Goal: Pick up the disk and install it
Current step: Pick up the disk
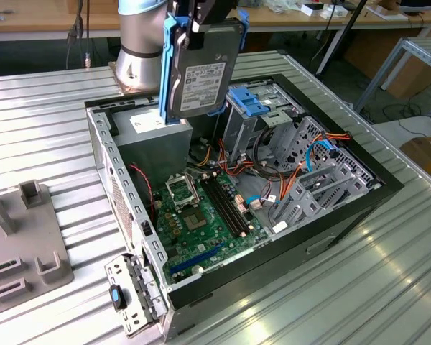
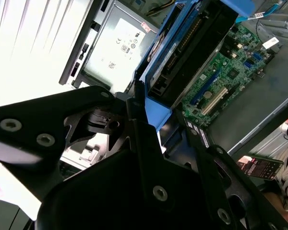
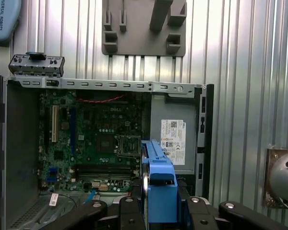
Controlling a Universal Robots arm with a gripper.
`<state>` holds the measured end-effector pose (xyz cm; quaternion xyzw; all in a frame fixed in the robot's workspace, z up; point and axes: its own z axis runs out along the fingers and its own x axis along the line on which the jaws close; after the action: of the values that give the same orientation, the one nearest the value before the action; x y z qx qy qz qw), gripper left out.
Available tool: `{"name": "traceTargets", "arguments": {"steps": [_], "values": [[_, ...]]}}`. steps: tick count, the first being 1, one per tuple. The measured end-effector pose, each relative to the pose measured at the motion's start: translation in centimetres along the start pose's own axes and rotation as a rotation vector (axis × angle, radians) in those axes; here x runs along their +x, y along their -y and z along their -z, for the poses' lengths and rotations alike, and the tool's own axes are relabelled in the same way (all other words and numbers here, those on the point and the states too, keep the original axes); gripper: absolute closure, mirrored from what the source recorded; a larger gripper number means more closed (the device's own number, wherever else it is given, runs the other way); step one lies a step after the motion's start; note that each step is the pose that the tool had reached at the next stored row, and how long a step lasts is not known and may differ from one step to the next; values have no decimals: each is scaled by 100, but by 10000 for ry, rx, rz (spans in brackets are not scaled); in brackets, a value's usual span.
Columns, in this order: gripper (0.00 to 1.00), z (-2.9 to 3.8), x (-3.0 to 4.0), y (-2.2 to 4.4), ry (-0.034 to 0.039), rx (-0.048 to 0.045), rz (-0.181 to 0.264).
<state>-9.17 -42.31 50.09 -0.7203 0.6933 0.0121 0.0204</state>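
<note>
gripper (image 1: pixel 199 34): I have the fingers closed on the disk (image 1: pixel 201 72), no gap showing.
disk: between the fingers, hanging on edge, I'd say so it clears the walls of the case (image 1: pixel 104 144).
case: open, below the fingers.
drive cage (image 1: pixel 253 118): below and beside the fingers, my guess for the bay.
</note>
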Motion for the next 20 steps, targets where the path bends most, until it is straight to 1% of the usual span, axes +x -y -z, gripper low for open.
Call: {"name": "traceTargets", "arguments": {"steps": [6,16,20], "values": [[64,2,76,-3,1,1,0],[64,3,90,-4,0,1,0],[64,5,125,-5,0,-1,1]]}}
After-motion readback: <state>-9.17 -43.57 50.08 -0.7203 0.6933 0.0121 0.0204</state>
